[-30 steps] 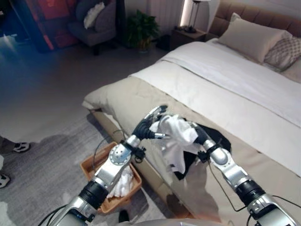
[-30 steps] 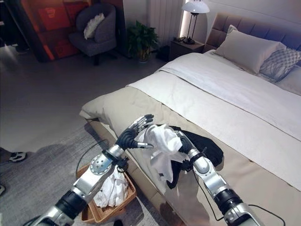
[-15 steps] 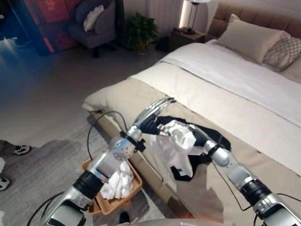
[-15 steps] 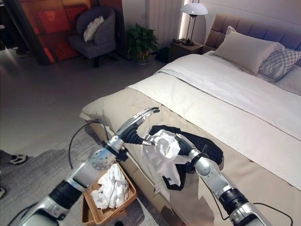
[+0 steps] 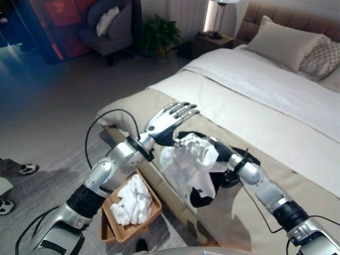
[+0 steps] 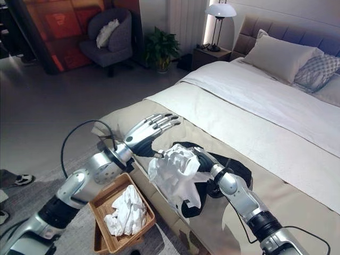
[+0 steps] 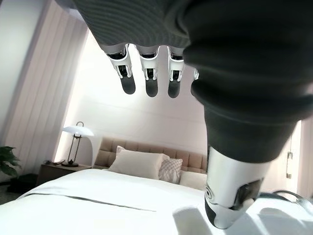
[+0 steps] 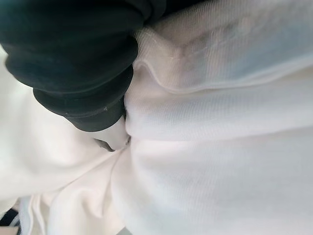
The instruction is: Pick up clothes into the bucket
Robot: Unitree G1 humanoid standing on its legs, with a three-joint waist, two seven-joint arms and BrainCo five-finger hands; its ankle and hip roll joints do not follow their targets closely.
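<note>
My right hand (image 5: pixel 224 153) is shut on a bunched white garment (image 5: pixel 185 166), holding it off the bed over the bed's near edge; the cloth hangs down and fills the space past the dark cover (image 8: pixel 73 58) in the right wrist view. A black garment (image 6: pixel 236 166) lies on the beige cover behind it. My left hand (image 5: pixel 166 120) hovers open just above and left of the white garment, fingers (image 7: pixel 149 73) straight, holding nothing. The wicker basket (image 6: pixel 100 194) stands on the floor by the bed, below the left arm, with white clothes (image 6: pixel 125 210) in it.
The bed (image 5: pixel 276 101) runs to the back right with pillows (image 5: pixel 284 42) at its head. A lamp (image 6: pixel 220 10) on a nightstand, a plant (image 5: pixel 159 32) and an armchair (image 5: pixel 109 26) stand at the back. A person's shoe (image 5: pixel 25 169) shows at far left.
My left hand has turned over the white garment, staying open. My right hand has kept the garment in about the same place.
</note>
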